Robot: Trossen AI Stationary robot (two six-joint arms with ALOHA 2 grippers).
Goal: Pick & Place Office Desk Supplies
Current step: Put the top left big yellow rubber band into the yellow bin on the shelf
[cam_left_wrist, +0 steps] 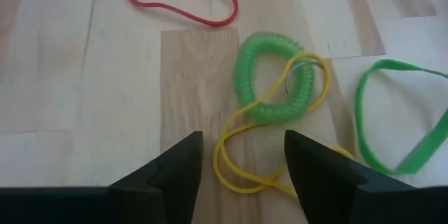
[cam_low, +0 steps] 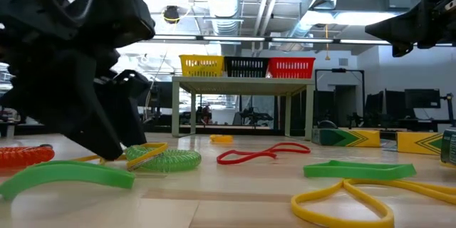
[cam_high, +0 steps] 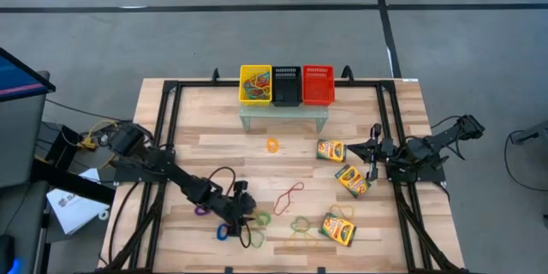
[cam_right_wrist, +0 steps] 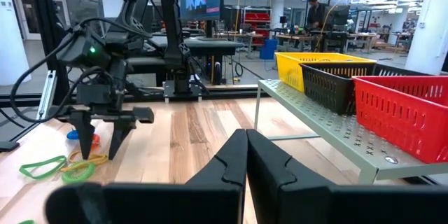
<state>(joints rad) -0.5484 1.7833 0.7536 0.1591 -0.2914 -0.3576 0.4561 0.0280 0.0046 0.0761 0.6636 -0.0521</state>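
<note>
While its jaws stand spread over a yellow rubber band point(cam_left_wrist: 241, 155) just beside the green coiled band point(cam_left_wrist: 274, 77), the left gripper point(cam_left_wrist: 241, 164) hovers at the tabletop point(cam_high: 214, 150). Well apart, the right gripper point(cam_right_wrist: 245, 155) waits, jaws pressed together, near 3 crayon boxes point(cam_high: 330, 150).

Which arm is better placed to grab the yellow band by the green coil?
Left. Its open gripper is low over the yellow band; the right gripper waits shut across the table.
</note>
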